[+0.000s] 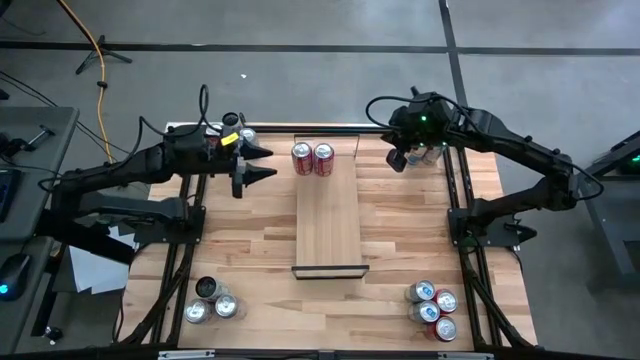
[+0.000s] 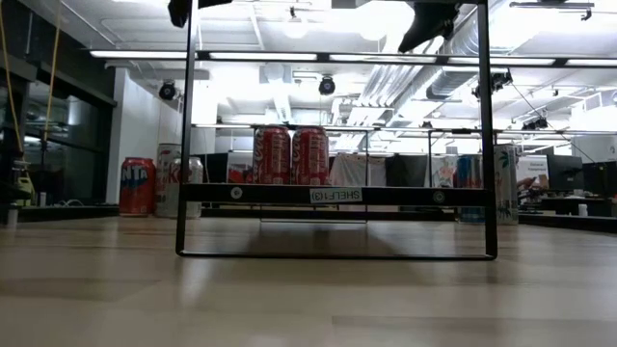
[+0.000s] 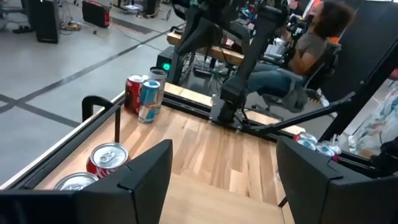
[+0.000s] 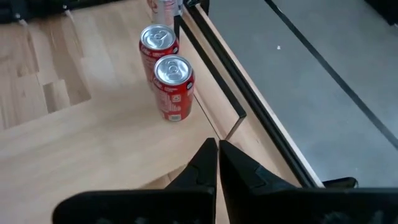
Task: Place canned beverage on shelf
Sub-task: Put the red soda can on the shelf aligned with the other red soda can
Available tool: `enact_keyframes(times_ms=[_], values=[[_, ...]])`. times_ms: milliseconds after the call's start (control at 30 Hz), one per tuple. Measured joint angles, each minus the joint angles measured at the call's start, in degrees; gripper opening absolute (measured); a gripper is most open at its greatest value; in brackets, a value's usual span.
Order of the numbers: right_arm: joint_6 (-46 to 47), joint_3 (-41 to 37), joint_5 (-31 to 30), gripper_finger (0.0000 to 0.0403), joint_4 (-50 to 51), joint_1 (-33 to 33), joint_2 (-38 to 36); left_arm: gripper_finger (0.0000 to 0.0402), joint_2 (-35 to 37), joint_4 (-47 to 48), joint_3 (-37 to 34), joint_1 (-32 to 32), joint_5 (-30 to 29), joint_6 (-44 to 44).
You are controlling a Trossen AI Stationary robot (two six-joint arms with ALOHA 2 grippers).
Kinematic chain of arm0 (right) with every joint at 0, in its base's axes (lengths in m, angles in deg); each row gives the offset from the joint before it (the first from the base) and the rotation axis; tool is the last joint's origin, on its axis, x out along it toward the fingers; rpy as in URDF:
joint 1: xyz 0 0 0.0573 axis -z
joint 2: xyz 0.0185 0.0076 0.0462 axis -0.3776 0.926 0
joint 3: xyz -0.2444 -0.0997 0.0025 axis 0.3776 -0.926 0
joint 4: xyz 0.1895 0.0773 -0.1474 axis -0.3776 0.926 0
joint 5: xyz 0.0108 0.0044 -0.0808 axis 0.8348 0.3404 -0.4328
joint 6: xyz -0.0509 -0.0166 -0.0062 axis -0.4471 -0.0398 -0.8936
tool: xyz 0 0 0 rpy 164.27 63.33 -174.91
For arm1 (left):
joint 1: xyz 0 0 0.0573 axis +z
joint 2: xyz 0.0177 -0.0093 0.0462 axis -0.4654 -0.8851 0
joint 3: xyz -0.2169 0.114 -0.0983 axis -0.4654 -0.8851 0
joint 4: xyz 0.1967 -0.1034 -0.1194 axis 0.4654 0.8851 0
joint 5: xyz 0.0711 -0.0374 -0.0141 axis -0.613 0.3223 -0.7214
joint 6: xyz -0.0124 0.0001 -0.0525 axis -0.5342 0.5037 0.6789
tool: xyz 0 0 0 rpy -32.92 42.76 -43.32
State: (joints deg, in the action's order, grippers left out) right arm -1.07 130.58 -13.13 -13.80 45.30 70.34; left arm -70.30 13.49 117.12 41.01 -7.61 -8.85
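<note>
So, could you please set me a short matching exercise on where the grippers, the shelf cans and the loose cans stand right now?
Things:
1. left gripper
2. right gripper
3. two red cans
4. four-can cluster

States or places:
A. on the shelf's far end
B. fingers shut
C. fingers open, empty
D. tabletop's near right corner

Pairs: 1-C, 2-B, 3-A, 4-D

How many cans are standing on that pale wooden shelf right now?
2. One red can and a second red can stand upright side by side at the far end of the shelf. None seems hidden.
</note>
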Motion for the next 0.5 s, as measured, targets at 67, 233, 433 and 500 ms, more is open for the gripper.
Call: enact_keyframes(times_ms=[67, 233, 433, 500], values=[[1.23, 0.0, -0.12, 0.002, 0.04, 0.0, 0.02, 0.0239, -0.65, -0.25, 0.02, 0.0, -0.02, 0.0], [5.45, 0.02, -0.23, 0.0111, 1.35, -0.06, 0.02, 0.0239, -1.78, 0.03, 0.0, 0.0, -0.03, -0.01], [11.61, 0.02, -0.21, 0.027, 4.36, -1.59, 0.02, 0.0239, -2.08, 0.04, 0.0, 0.0, -0.04, -0.04], [11.45, 0.02, -0.22, 0.0313, 5.15, -1.88, 0.02, 0.0239, -2.08, 0.02, 0.0, 0.0, -0.06, -0.07]])
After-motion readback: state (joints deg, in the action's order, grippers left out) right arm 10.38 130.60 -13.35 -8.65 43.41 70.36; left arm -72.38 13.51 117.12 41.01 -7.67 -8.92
